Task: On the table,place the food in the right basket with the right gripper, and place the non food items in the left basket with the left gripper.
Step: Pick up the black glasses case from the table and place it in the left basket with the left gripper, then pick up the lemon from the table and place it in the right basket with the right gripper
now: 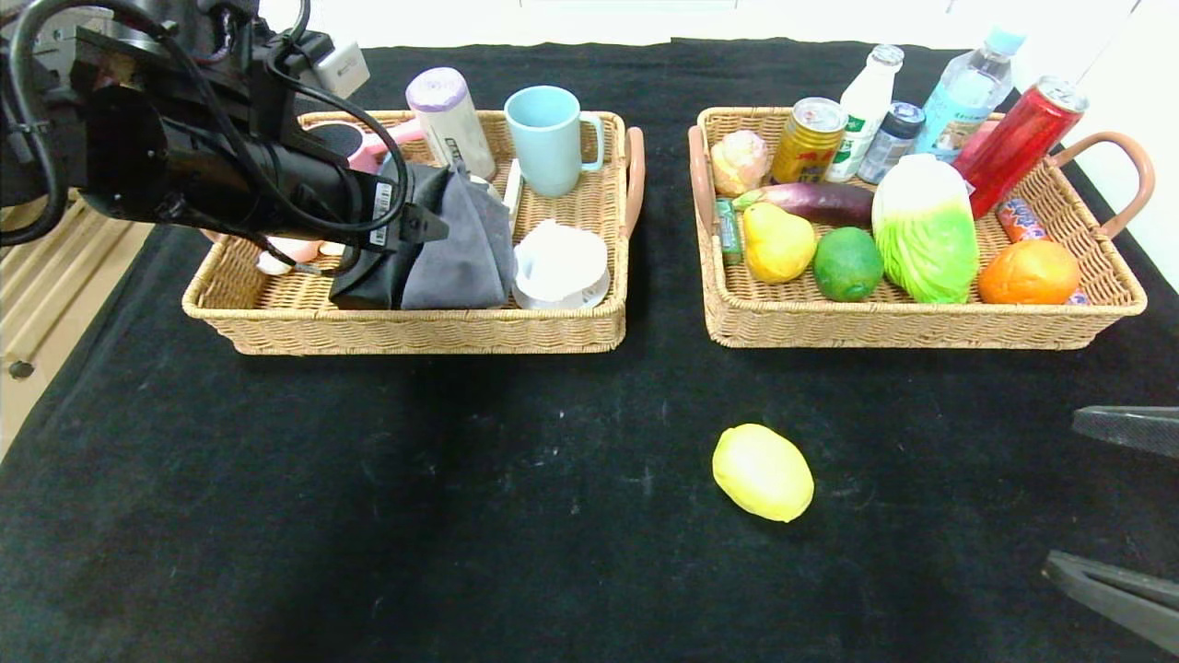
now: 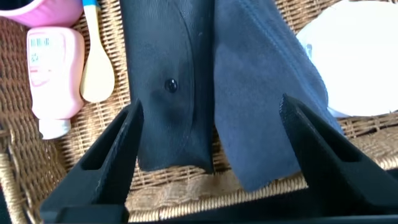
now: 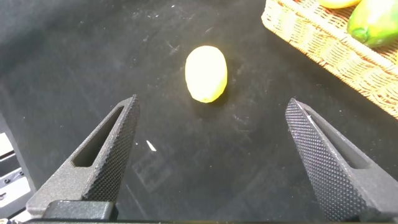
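Observation:
A yellow lemon (image 1: 763,471) (image 3: 206,73) lies alone on the black tablecloth in front of the right basket (image 1: 921,327). My right gripper (image 1: 1119,506) (image 3: 211,115) stands open near the table's right front edge, short of the lemon and holding nothing. My left arm reaches over the left basket (image 1: 414,333). There my left gripper (image 2: 211,106) is open, its fingers (image 2: 118,149) straddling a black leather case and a dark grey cloth that rest on the basket's floor by the front wall.
The left basket also holds a blue mug (image 1: 550,138), a white dish (image 1: 560,267), a purple-topped roll (image 1: 451,120), a pink bottle (image 2: 53,68) and a wooden spoon (image 2: 96,71). The right basket is packed with a pear (image 1: 776,241), lime (image 1: 847,263), cabbage (image 1: 924,230), orange (image 1: 1028,273), cans and bottles.

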Robot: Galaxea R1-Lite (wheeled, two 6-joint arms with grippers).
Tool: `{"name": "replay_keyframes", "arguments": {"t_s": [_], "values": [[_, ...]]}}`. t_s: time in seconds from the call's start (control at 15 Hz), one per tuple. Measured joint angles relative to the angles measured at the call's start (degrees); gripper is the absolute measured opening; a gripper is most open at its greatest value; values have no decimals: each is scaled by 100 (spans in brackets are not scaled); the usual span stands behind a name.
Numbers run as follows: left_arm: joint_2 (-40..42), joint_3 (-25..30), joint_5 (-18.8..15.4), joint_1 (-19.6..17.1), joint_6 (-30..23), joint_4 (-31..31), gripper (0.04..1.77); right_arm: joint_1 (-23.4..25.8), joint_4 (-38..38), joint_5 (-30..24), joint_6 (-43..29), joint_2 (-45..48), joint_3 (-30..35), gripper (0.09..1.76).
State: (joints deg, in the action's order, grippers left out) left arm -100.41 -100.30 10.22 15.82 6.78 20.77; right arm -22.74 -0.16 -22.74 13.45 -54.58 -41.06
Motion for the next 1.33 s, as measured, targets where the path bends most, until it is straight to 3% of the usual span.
{"name": "replay_keyframes", "arguments": {"t_s": [0.33, 0.53, 0.73, 1.07, 1.33], "values": [[673, 953, -85, 374, -26, -62, 165, -24, -5, 0, -2, -29, 18, 171], [1281, 1987, -232, 956, -39, -201, 167, -27, -9, 5, -5, -22, 13, 171], [1805, 2988, -358, 1590, -22, -912, 169, -27, -9, 48, -5, -30, 7, 171], [2580, 4339, -859, 2300, 83, -1609, 170, -96, -9, 199, -5, -88, 2, 171], [3085, 5012, -1476, 2431, 378, -2064, 170, -218, -2, 295, -9, -284, 32, 171]]}}
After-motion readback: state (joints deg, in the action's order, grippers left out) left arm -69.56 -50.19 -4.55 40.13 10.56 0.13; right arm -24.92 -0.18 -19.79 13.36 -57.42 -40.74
